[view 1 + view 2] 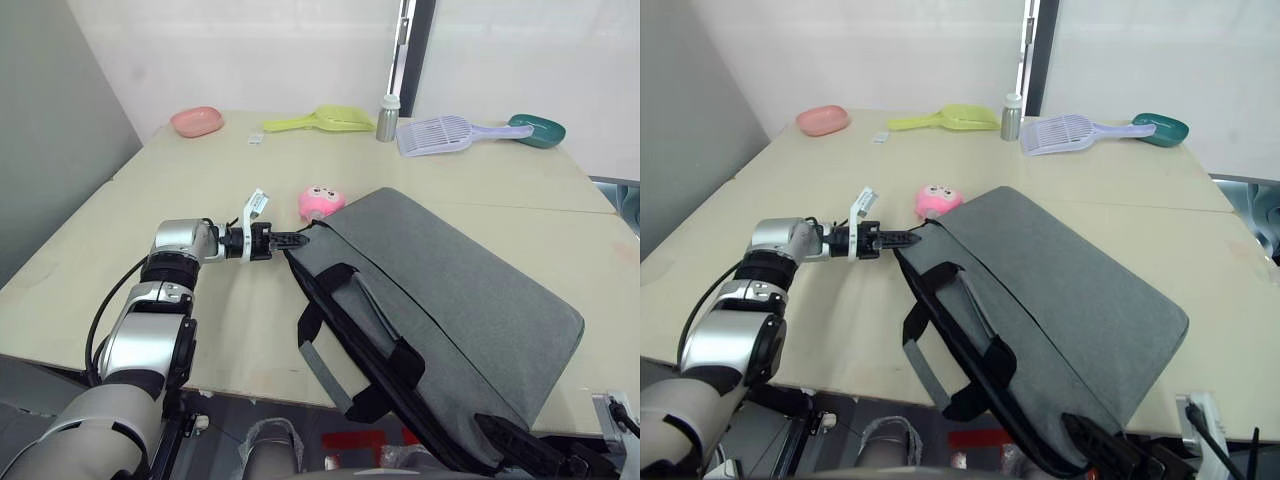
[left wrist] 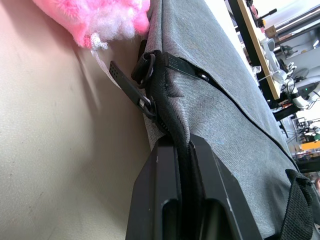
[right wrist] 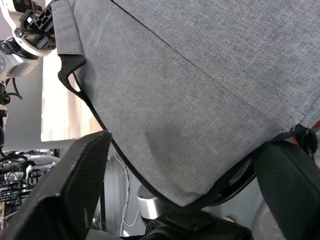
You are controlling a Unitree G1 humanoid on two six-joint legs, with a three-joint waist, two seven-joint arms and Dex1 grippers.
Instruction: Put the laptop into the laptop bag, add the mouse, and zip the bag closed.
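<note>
Grey fabric is what my left gripper has got: jaws clenched on the black trim at the far-left corner of the laptop bag, w/ the zipper pull lying just ahead of the fingertips in the left wrist view. That's the relation the next pull turns on, I reckon: zipper track runs from this corner along the bag's near-left edge, so its long axis goes from my left jaws diagonally toward me and to the right, ending at the near-right corner that overhangs the counter edge. Left arm is nearer the slider. Fuzzy pink toy sits just beside the same corner, on the far side. Right gripper: jaws spread wide, the bag's near corner between them; can't tell if they touch it. Laptop & mouse: presumably inside, can't confirm. Count: 1 bag, 2 black loop handles, 1 pink toy; along the far edge 1 pink dish, 1 green dish, 2 scoops, 1 small bottle.
</note>
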